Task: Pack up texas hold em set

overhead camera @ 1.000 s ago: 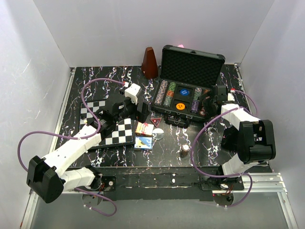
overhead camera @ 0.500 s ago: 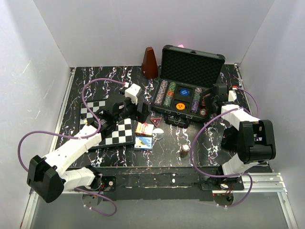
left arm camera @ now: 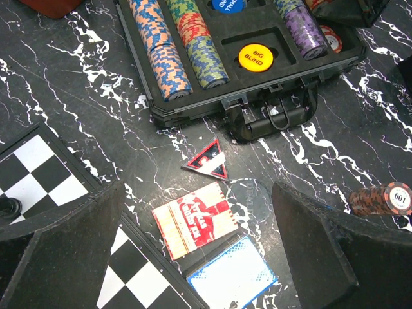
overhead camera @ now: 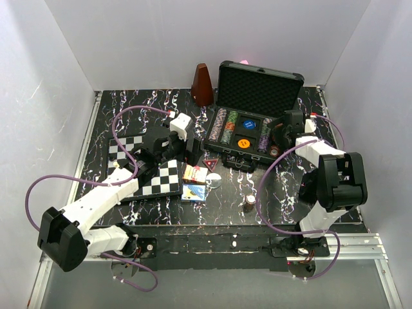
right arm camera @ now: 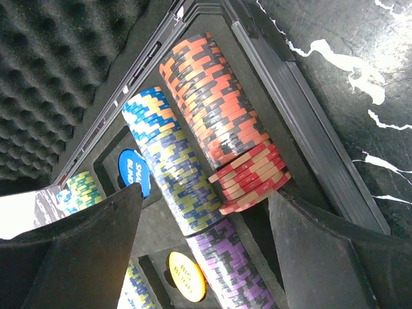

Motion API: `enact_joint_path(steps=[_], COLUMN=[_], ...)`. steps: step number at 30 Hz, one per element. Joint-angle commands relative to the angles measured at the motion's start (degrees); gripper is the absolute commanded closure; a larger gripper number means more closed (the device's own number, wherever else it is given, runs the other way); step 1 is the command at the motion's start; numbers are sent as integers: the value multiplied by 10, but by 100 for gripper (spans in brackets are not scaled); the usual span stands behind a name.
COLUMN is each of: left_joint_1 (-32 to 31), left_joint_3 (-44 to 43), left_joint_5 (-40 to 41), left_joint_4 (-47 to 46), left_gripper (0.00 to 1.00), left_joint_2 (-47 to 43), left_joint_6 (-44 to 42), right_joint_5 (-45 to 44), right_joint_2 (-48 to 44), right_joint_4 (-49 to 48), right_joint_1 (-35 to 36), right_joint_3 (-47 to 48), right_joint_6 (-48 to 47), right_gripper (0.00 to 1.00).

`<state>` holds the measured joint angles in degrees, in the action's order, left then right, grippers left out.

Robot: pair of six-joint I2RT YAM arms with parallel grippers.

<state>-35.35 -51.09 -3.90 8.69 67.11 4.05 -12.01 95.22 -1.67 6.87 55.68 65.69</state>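
The black case (overhead camera: 226,156) lies open at the back right, its foam-lined lid up, with rows of striped chips (overhead camera: 223,125). My right gripper (overhead camera: 278,136) is open and empty, low over the right rows. In the right wrist view its jaws (right arm camera: 205,193) straddle a tilted red chip stack (right arm camera: 251,179) at the end of the orange row (right arm camera: 209,96). My left gripper (overhead camera: 192,153) is open and empty above the red card box (left arm camera: 193,224) and the blue card box (left arm camera: 232,277). A loose chip stack (overhead camera: 250,203) lies on the table.
A red triangular card (left arm camera: 207,163) and a clear round button (overhead camera: 214,179) lie in front of the case handle (left arm camera: 270,122). The chessboard (overhead camera: 161,177) lies under my left arm. A brown metronome (overhead camera: 202,85) stands left of the lid. White walls enclose the table.
My right gripper has moved only a little, over the case's right-hand chip rows. The left arm has barely moved.
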Motion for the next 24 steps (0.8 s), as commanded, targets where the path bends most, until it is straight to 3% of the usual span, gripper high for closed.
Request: enact_joint_path(steps=[1, 14, 24], left_joint_1=[2, 2, 2], left_joint_3=[3, 3, 5], left_joint_5=[-5, -7, -8], left_joint_4=[-9, -9, -10], left_gripper=[2, 2, 2], left_joint_2=[-2, -2, -5], left_joint_6=[-4, -5, -4], right_joint_5=[-14, 5, 23], right_joint_2=[15, 5, 8], right_joint_4=[-18, 102, 104], right_joint_1=[-6, -14, -17], right_joint_3=[71, 121, 101], right_joint_6=[-7, 3, 5], right_gripper=[16, 13, 13])
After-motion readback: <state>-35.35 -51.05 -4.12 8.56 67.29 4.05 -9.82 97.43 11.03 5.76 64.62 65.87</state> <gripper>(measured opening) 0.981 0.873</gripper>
